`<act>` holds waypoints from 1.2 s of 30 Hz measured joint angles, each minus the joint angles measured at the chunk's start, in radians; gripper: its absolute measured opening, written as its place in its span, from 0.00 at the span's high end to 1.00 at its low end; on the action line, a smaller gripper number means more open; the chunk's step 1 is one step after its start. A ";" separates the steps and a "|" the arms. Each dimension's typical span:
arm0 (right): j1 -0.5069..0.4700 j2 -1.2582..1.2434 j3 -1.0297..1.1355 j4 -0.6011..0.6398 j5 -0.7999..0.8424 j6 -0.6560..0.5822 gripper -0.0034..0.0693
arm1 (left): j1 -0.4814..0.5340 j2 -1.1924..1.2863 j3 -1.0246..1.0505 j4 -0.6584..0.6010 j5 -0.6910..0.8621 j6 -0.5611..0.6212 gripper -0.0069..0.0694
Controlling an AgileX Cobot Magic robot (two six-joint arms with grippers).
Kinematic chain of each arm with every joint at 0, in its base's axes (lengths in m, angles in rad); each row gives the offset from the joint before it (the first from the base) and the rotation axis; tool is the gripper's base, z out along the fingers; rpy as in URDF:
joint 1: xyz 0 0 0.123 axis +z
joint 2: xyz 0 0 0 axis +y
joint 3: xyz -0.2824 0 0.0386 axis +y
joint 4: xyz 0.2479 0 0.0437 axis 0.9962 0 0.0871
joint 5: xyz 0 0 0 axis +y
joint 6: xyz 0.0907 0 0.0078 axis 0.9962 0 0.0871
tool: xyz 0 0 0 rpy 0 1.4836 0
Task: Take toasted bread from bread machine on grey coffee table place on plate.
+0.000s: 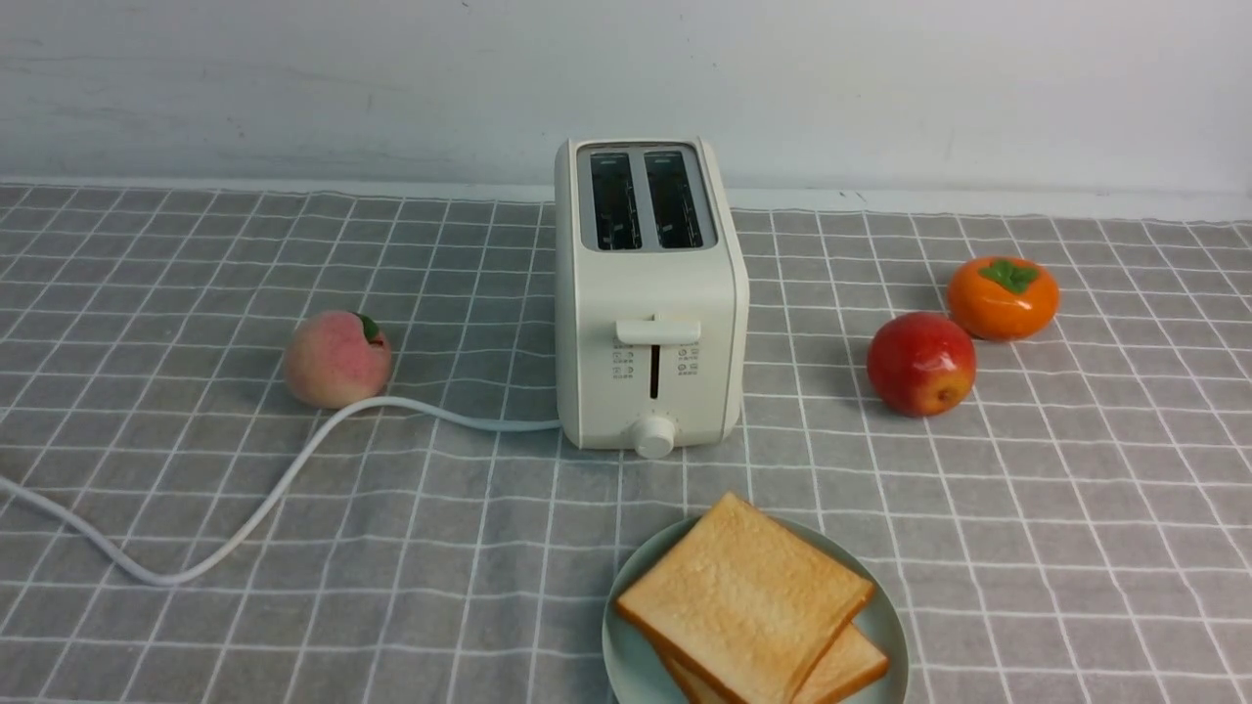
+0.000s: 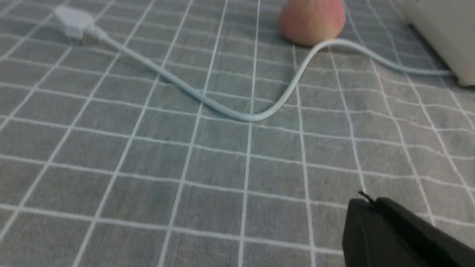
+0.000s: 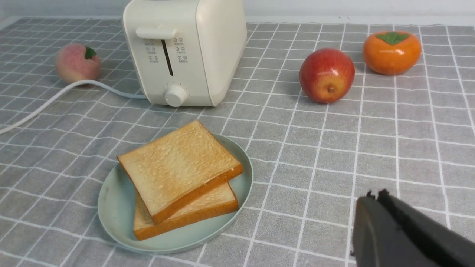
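Note:
Two slices of toasted bread (image 1: 745,598) (image 3: 180,167) lie stacked on the mint-green plate (image 1: 626,655) (image 3: 111,207) near the front of the grey coffee table (image 1: 1027,548). Behind the plate stands the cream bread machine (image 1: 649,323) (image 3: 185,52); both its slots look dark and empty. Neither arm shows in the front view. My left gripper (image 2: 371,202) is shut with nothing in it, low over bare cloth near the power cord (image 2: 256,115). My right gripper (image 3: 375,195) is shut and empty, to the right of the plate.
A peach (image 1: 336,358) lies left of the toaster, beside the white cord (image 1: 245,508), whose plug (image 2: 72,20) rests on the cloth. A red apple (image 1: 920,363) and an orange persimmon (image 1: 1003,296) sit to the right. A white wall (image 1: 626,78) bounds the table's far edge.

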 joint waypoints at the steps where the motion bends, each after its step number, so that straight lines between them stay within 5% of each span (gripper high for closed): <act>1: 0.000 0.000 0.000 0.000 0.000 0.000 0.98 | 0.000 0.000 0.001 0.000 -0.002 0.000 0.92; 24: -0.013 0.000 0.000 0.002 -0.001 0.000 0.95 | 0.000 0.000 0.001 0.000 -0.006 0.000 0.90; 36: -0.255 -0.001 0.232 -0.083 -0.211 0.012 0.95 | 0.000 0.000 0.002 0.000 -0.007 0.000 0.88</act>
